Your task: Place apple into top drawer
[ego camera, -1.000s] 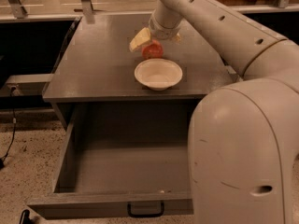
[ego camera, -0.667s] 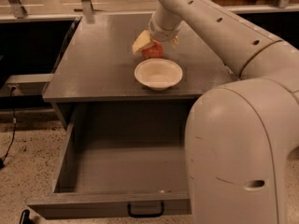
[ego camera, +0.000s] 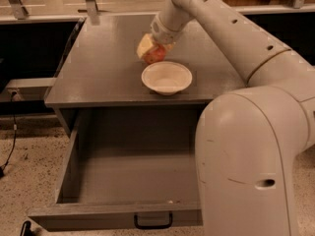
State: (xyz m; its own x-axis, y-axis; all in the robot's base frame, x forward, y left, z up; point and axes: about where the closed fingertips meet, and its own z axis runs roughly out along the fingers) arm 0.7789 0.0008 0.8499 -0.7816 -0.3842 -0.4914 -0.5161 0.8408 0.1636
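Gripper [ego camera: 152, 49] upper centre of frame, clamped round apple [ego camera: 157, 56], just behind bowl [ego camera: 166, 77]. Best bet imo: lift clear of bowl rim, carry down-frame over open top drawer [ego camera: 98, 216], release low.

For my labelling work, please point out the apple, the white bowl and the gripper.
apple [ego camera: 157, 55]: camera view, its red side.
white bowl [ego camera: 167, 78]: camera view, its bare inside.
gripper [ego camera: 151, 49]: camera view, its tip at the apple, over the cabinet top [ego camera: 98, 65].
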